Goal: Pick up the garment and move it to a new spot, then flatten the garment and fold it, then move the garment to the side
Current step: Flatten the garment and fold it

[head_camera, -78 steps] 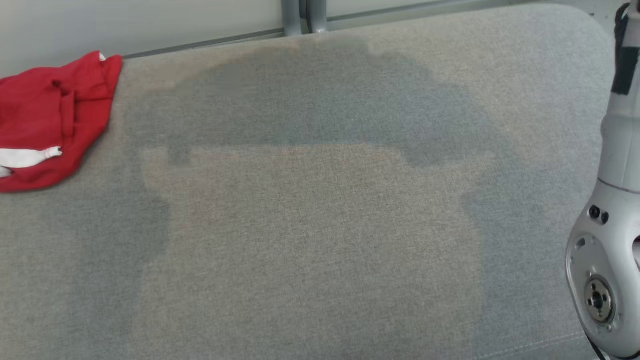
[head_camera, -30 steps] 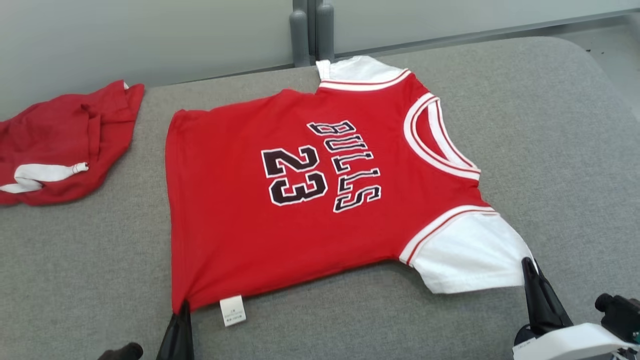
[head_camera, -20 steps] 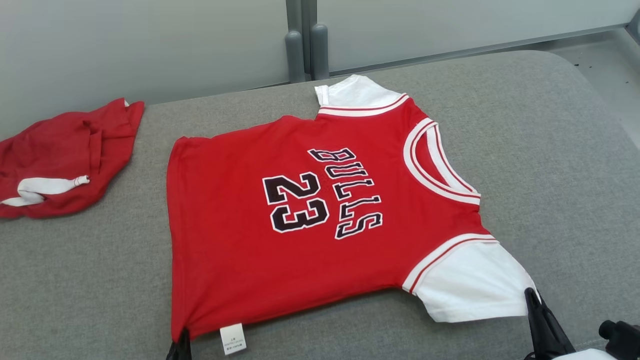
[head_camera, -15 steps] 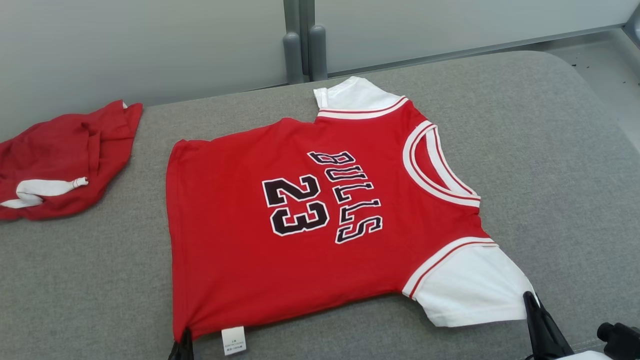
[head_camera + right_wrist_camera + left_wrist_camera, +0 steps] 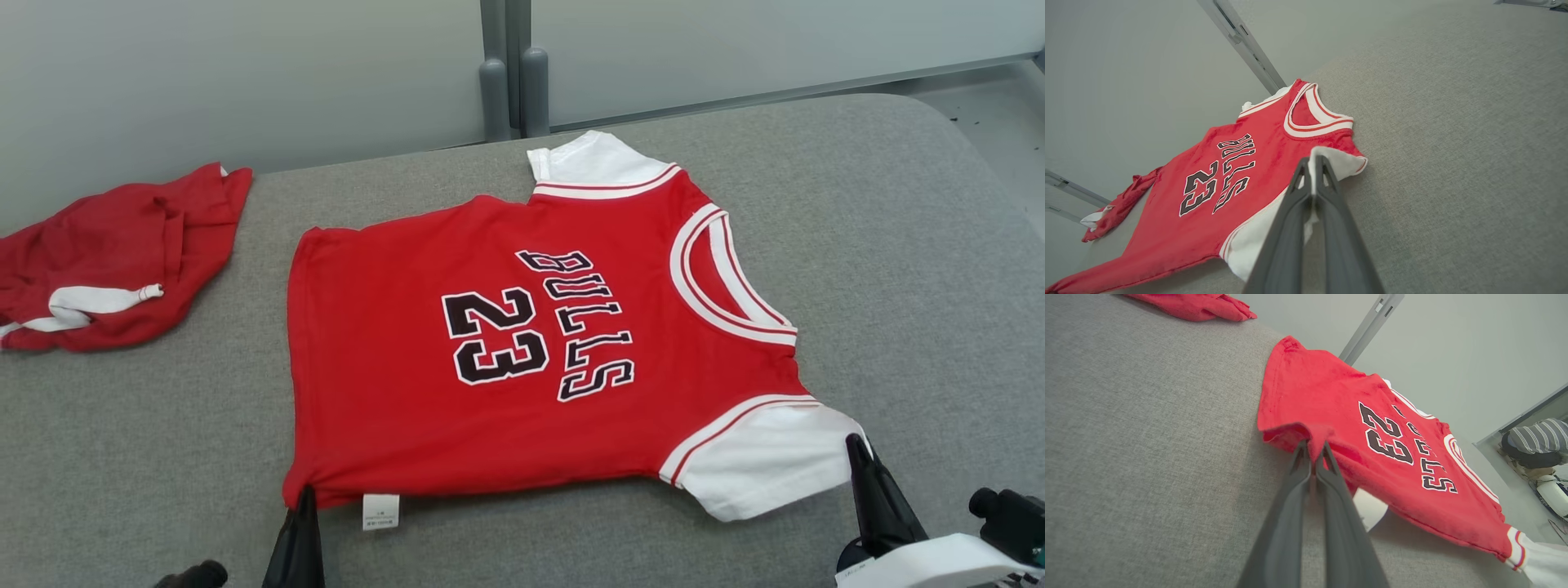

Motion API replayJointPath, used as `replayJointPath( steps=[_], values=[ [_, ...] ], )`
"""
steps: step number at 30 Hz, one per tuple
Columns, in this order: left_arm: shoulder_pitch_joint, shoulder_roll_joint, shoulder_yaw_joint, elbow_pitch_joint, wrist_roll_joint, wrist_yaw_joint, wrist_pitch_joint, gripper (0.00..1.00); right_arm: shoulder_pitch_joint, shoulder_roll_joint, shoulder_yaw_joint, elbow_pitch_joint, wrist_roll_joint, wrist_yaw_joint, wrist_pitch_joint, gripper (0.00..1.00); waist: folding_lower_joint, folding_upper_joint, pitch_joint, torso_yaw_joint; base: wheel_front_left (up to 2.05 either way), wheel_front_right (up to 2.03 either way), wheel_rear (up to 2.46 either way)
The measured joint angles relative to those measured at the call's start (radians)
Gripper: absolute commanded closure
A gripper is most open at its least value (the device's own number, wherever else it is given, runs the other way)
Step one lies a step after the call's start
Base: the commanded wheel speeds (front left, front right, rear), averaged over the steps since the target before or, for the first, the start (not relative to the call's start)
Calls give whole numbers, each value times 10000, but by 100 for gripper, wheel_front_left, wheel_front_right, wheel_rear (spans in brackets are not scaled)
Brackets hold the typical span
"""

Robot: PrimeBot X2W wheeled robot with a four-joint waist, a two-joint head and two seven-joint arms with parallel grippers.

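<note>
Grey woven padding (image 5: 898, 245) spreads before us under a pale wall (image 5: 245, 73), and the red knit jersey with white sleeves and black lettering (image 5: 392, 408) lies spread flat across its middle, collar toward our right. Our left gripper (image 5: 305, 493) is pinched on the near hem corner, just beside the white care label (image 5: 380, 511). Our right gripper (image 5: 854, 445) is clamped on the edge of the near white sleeve. We judge the cloth light, limp and likely to sag between holds, so hems and corners are the places to grip, lifted evenly together. A crumpled red cloth with white trim (image 5: 114, 253) sits well apart at far left.
</note>
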Motion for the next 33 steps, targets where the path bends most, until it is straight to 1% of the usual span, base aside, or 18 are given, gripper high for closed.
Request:
replayJointPath(
  steps=[4,8,9,13,18,26,33],
  values=[
    [-506,-2,-107,119,-364,-2,265,100,-497,2,-56,236,207,0,-38,100,0,0,-78,98,0,0,0],
    [-1104,-10,-337,591,-506,50,502,100,-1084,10,-305,844,217,0,-102,100,0,0,-259,179,0,0,0],
    [-1469,-10,-422,957,-506,119,585,100,-1416,4,-443,1243,130,0,-142,100,0,0,-363,226,0,0,0],
    [-2174,-13,-539,1835,-462,282,738,100,-2405,10,-527,2155,29,0,-176,100,0,0,-531,289,0,0,0],
    [-3175,-17,-602,2993,-368,453,821,100,-3924,8,-575,3597,-334,0,-326,100,0,0,-437,304,0,0,0],
    [-4677,-8,-702,4506,-150,527,727,100,-6207,8,-303,5954,-905,0,-706,100,0,0,98,366,0,0,0],
    [-5371,-10,-763,5198,-136,410,522,100,-7728,10,-111,7940,-1181,0,-1072,100,0,0,617,418,0,0,0]
  ],
)
